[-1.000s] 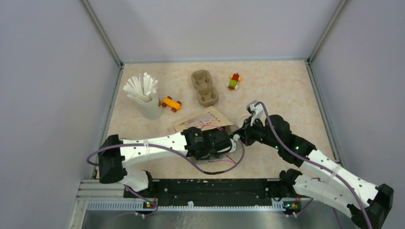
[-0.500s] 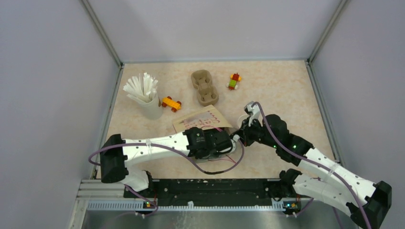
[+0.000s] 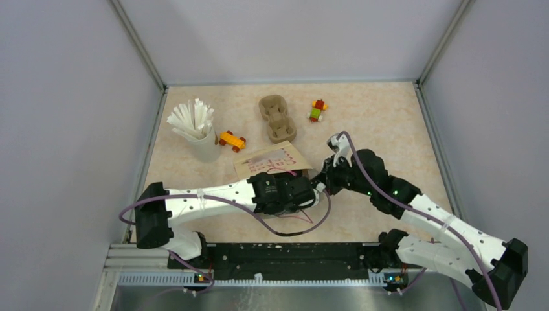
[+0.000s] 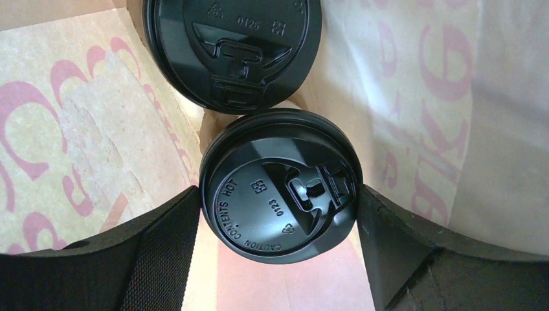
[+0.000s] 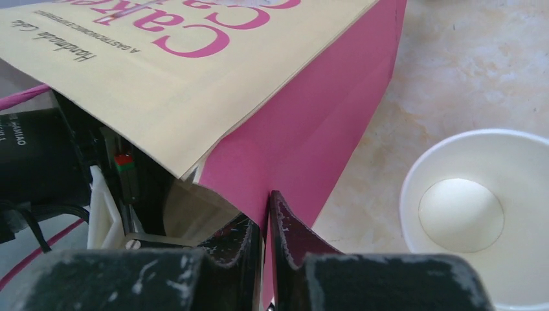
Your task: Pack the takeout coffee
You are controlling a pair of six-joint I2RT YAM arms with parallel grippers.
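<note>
Item under inspection: two coffee cups, both capped with black lids, standing inside a paper bag (image 4: 78,129) printed with pink lettering. Only the lids show from the left wrist view. The nearer coffee cup (image 4: 278,194) sits just beside the second coffee cup (image 4: 233,45), and their lid rims meet in that view.

The left gripper (image 4: 278,191) reaches into the bag mouth. Its fingers (image 4: 162,259) are spread wide, one on each side of the nearer lid and close against its rim. Whether they press on the cup or merely flank it cannot be told.

The right gripper (image 5: 267,201) is clamped on the pink side fold of the bag (image 5: 311,129), and the paper edge is pinched between its closed fingers (image 5: 288,236).

An open paper cup (image 5: 466,214), white inside and without a lid, stands on the table just beside the bag on the right arm's side.

From above, the bag (image 3: 272,159) lies near the middle of the table (image 3: 375,116), with both arms converging at its near end.

Further back:
- A brown cup tray (image 3: 278,118) lies behind the bag.
- A beige cup of white sticks (image 3: 201,139) stands to the left.
- A yellow-and-orange toy brick piece (image 3: 232,140) lies just beside the beige cup.
- A second brick piece (image 3: 317,110), red, green and yellow, lies to the right of the tray.
</note>
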